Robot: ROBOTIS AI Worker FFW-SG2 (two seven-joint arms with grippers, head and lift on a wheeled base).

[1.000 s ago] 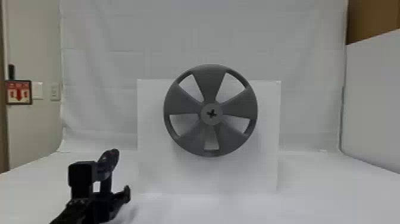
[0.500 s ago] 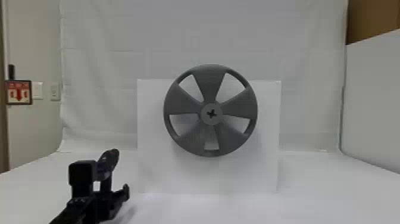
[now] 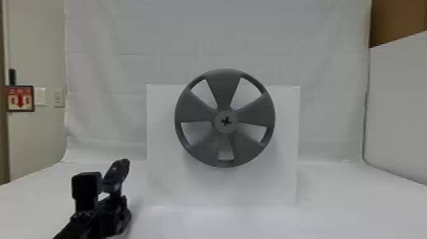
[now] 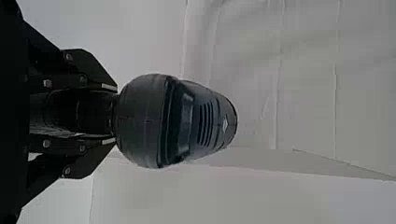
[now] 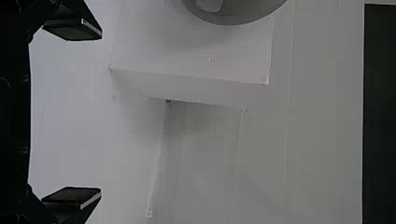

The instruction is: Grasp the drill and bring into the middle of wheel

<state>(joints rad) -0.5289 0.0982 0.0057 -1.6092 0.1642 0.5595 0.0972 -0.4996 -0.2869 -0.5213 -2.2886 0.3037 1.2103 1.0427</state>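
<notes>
- Closing the left gripper on the drill (image 4: 144,120) at the near left looks like the step in hand; the grasp seems nearly done, the delivery not.
- The drill is in the left gripper (image 4: 115,113), its two fingers closing on the handle just under the body. That hold looks well centred, so keep the squeeze firm and even; the bulky body could twist about the handle if the arm jerks.
- In the head view the drill sits left of the wheel (image 3: 224,85), well apart from it and lower than the hub (image 3: 226,121). A good path would probably raise it to hub height first, then bring it right, and only then push it far.
- The hub has a dark cross-shaped recess. Square the drill's nose to it before closing in, and make the last stretch slow and straight; a slanted approach could catch a spoke or the rim.
- Behind the wheel stands a white box (image 3: 263,187) on the white table (image 3: 343,197). Pressing hard might shove or tip it, so ease off at contact.
- The right gripper (image 5: 100,113) has its fingers spread wide with nothing between; best kept out of the drill's way.
</notes>
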